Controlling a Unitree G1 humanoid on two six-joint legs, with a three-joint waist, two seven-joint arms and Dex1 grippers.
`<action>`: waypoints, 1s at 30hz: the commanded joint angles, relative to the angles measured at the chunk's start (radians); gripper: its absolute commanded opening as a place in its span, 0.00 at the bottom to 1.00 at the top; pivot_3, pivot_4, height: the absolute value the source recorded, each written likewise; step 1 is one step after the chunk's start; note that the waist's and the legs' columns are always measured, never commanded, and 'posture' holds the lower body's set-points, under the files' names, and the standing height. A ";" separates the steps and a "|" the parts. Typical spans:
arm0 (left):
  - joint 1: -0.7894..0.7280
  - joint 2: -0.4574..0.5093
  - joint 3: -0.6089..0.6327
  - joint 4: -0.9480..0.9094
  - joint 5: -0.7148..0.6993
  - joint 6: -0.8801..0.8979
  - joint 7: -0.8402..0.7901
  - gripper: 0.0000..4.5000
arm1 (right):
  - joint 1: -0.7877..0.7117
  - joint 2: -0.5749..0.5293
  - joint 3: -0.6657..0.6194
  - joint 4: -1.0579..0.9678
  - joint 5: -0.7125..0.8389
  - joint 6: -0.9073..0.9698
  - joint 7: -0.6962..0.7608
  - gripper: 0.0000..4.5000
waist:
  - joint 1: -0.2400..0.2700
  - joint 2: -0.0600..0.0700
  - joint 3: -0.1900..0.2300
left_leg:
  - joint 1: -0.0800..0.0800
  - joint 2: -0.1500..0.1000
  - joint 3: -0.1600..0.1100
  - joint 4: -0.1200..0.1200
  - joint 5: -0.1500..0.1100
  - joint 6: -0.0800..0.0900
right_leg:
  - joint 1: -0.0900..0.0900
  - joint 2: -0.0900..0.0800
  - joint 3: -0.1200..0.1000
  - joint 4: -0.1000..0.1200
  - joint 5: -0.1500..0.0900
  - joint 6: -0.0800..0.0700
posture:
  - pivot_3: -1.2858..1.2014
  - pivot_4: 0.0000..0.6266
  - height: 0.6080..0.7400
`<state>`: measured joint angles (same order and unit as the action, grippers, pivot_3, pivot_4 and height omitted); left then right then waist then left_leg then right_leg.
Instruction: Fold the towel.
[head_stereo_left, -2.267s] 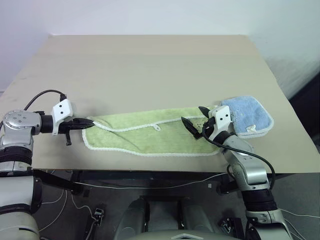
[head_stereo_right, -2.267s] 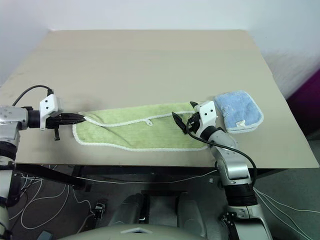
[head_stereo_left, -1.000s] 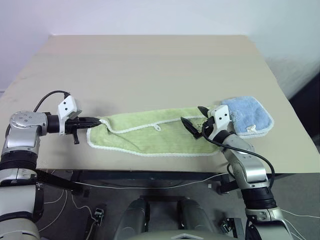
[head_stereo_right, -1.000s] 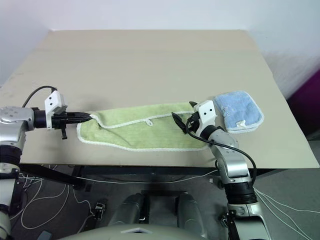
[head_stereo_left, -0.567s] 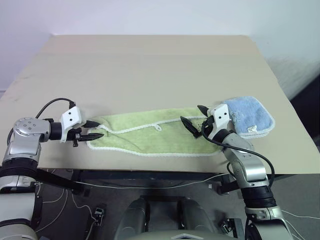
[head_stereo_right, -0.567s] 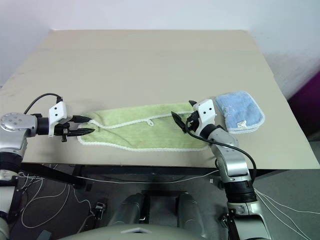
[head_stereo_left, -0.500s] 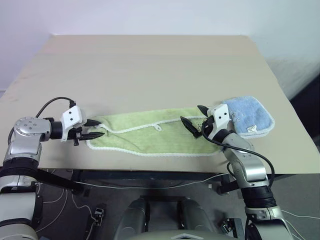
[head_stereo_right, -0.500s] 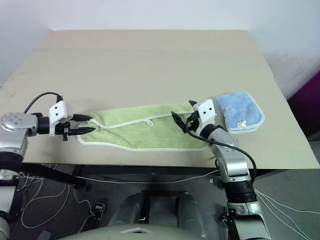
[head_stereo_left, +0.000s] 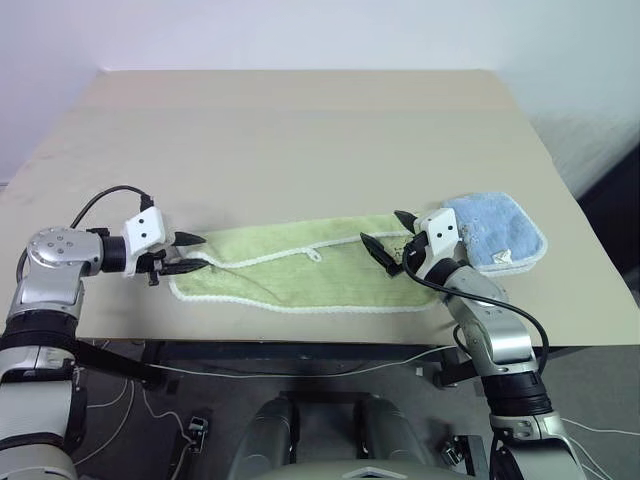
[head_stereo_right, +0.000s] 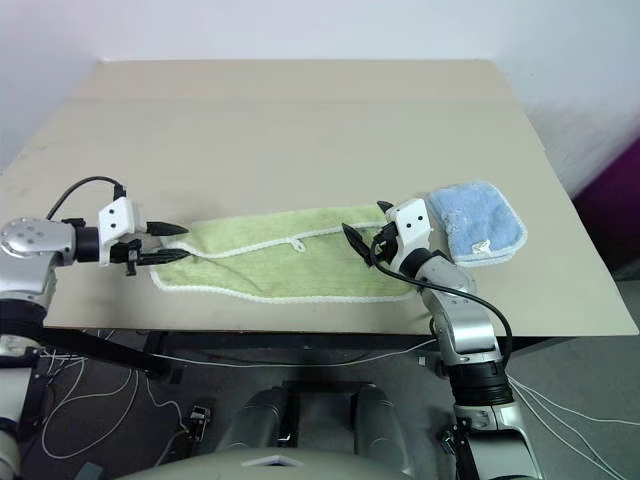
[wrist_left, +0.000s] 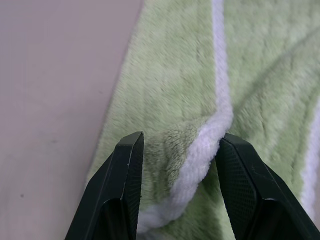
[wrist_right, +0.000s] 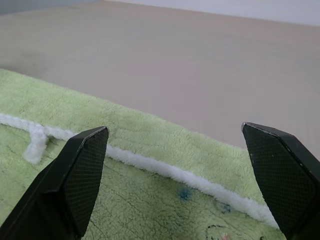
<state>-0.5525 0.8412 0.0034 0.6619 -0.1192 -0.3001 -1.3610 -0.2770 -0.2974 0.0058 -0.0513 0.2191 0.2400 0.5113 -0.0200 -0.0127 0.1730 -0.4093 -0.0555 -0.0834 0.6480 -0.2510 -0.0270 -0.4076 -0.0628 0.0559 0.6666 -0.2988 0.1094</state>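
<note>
Towel: the towel (head_stereo_left: 300, 272) lies stretched out flat along the table's near edge, running from near the left side toward the right, in 1 long strip with a white edging line crossing its top face.
Loop: a small white loop (head_stereo_left: 314, 255) lies near the towel's middle, on the edging line.
Blue towel: a blue towel (head_stereo_left: 497, 232) sits folded just beyond the towel's right end, near the table's right edge.
Table: the table (head_stereo_left: 300, 130) is otherwise bare behind both cloths.
Left gripper: the left gripper (head_stereo_left: 187, 254) is at the towel's left end, jaws partly spread, 1 finger on each side of a bunched ridge of edging (wrist_left: 200, 150); the cloth is between them but does not look pinched yet.
Right gripper: the right gripper (head_stereo_right: 362, 232) hovers over the towel's right end, jaws spread wide, holding nothing.
Progress: early, by the look of it; the towel appears doubled lengthwise already, but no end-to-end fold is made.
Left to do: likely close on the left end, lift it and carry it across to the right end, then flatten.
</note>
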 joint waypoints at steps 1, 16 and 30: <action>-0.008 0.018 0.009 -0.017 -0.004 -0.041 0.000 0.37 | -0.015 -0.002 -0.004 -0.031 0.006 -0.008 0.001 1.00 | 0.001 0.000 0.000 | 0.000 0.000 0.000 0.000 0.000 0.000 | 0.000 0.000 0.000 0.000 0.000 0.000 | 0.52 0.24 1.00; -0.037 0.023 0.033 0.068 -0.014 -0.083 0.028 0.01 | -0.055 -0.159 0.005 -0.017 -0.120 -0.088 0.039 1.00 | 0.003 0.000 0.000 | 0.000 0.000 0.000 0.000 0.000 0.000 | 0.000 0.000 0.000 0.000 0.000 0.000 | 0.52 0.24 1.00; 0.006 -0.003 0.035 0.078 -0.006 -0.118 0.102 0.01 | -0.211 -0.502 0.176 0.310 -0.556 -0.544 0.043 1.00 | -0.001 0.000 0.000 | 0.000 0.000 0.001 0.000 0.000 0.000 | 0.000 0.000 0.000 0.000 0.000 0.000 | 0.52 0.24 1.00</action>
<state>-0.5489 0.8321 0.0196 0.7642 -0.1127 -0.4062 -1.2701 -0.4576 -0.7859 0.1843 0.2426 -0.3067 -0.2570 0.5759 -0.0208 -0.0127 0.1730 -0.4093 -0.0556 -0.0822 0.6482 -0.2510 -0.0270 -0.4075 -0.0626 0.0559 0.6665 -0.2988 0.1094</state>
